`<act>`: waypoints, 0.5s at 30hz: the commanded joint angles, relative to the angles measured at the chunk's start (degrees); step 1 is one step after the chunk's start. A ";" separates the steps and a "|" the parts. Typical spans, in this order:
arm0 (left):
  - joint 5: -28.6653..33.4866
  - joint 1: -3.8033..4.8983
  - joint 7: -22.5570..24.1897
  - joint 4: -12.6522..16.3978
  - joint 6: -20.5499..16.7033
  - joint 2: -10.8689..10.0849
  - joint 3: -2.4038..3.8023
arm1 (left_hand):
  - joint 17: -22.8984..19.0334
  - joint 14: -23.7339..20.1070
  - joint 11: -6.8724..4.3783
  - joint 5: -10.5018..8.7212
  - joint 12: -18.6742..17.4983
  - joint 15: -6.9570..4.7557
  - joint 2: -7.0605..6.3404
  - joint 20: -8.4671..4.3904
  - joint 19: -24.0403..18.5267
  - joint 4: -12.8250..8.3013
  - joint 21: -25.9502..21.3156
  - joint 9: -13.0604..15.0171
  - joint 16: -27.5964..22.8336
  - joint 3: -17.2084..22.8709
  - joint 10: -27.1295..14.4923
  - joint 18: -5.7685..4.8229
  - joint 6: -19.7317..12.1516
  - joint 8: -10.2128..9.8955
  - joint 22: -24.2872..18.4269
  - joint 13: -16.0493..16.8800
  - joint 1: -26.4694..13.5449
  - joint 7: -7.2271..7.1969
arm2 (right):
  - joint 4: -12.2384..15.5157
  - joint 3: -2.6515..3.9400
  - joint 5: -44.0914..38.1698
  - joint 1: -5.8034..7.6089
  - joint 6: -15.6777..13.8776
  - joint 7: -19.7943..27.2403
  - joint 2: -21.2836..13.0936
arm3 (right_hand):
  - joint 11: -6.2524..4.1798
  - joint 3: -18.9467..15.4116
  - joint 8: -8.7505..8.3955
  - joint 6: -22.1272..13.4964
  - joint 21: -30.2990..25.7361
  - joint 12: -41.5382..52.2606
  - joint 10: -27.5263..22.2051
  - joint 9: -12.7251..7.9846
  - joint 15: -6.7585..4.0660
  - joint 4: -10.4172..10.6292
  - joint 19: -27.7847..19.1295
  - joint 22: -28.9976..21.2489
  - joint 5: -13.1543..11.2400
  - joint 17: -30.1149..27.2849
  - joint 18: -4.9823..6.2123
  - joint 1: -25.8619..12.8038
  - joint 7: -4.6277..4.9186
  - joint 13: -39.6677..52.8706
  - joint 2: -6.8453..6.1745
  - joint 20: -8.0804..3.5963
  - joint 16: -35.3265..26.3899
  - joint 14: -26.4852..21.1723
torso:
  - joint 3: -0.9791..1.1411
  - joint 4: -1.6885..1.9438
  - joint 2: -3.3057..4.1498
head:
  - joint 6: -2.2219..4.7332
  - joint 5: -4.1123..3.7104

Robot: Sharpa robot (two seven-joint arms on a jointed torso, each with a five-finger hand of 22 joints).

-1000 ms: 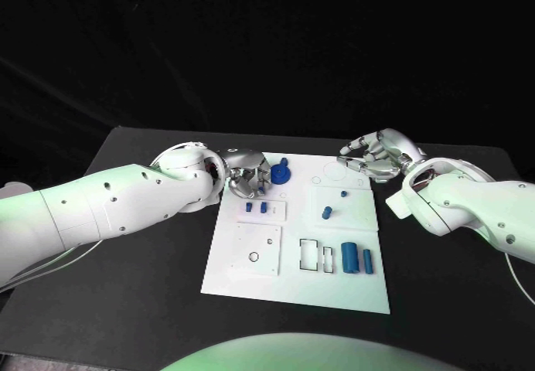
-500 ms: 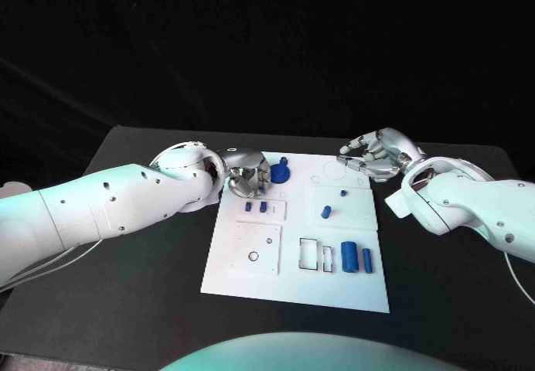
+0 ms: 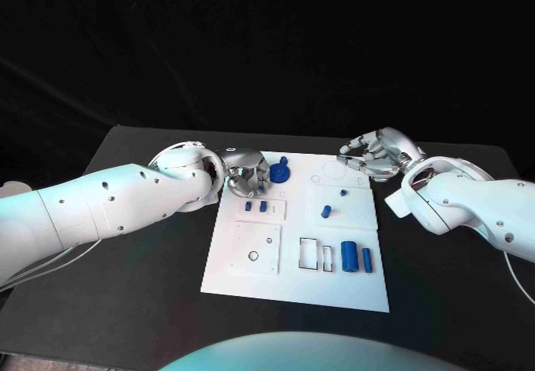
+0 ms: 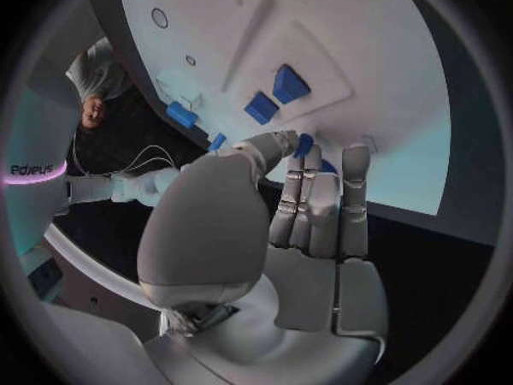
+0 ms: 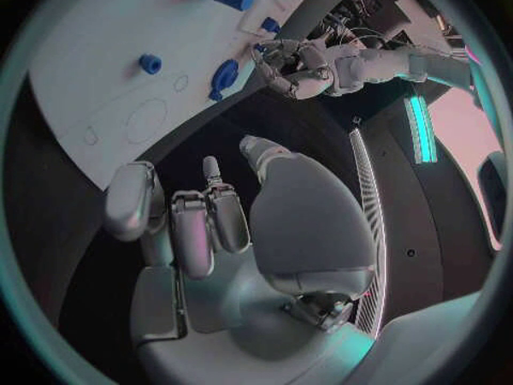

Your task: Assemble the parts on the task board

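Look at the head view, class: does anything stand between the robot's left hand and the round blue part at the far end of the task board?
Nothing visible does. The left hand is right beside the round blue part, with only bare task board between them. Whether the fingers touch the part cannot be told.

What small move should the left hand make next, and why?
Probably keep the left hand closed on the small blue part it holds. Its fingers sit at the white board's far edge, holding that part between thumb and fingertips; the right hand hovers curled, without a part.
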 commanded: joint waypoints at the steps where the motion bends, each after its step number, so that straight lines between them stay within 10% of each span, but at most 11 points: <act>1: 0.17 -0.18 0.69 0.05 1.55 0.07 -0.16 | -0.24 -0.23 0.05 -0.16 -0.68 0.38 -0.18 0.12 -0.47 0.31 -0.38 0.13 -0.22 -0.04 -0.51 0.19 -0.12 -0.42 -0.29 -0.32 -0.84 0.14 | -0.04 0.01 -0.16 -0.05 -0.17 0.41 0.05 | 0.02 0.06 0.34 -0.41 -0.29 -0.33 -0.43 -0.10 -0.03 0.36 -0.43 -0.04 0.17 6.78 1.16 0.00 -0.04 4.51 0.28 -0.07 -0.19 4.03 | 0.02 0.03 -0.02 | -0.03 0.00; 15: 0.15 -0.18 0.80 0.13 0.55 0.00 -0.15 | -0.83 -0.50 0.66 -0.06 -2.98 0.90 -0.97 0.55 -0.62 0.72 -1.03 0.44 -0.17 0.14 -1.82 0.26 -0.61 -1.12 -1.08 -1.30 -1.60 0.52 | -0.09 0.01 -0.16 -0.11 -0.22 0.43 0.04 | 0.02 0.05 0.36 -0.43 -0.38 -0.42 -0.50 -0.11 -0.03 0.36 -0.48 -0.12 0.17 6.73 1.18 0.02 -0.04 4.42 0.27 -0.07 -0.21 4.02 | 0.01 0.01 0.02 | -0.08 0.04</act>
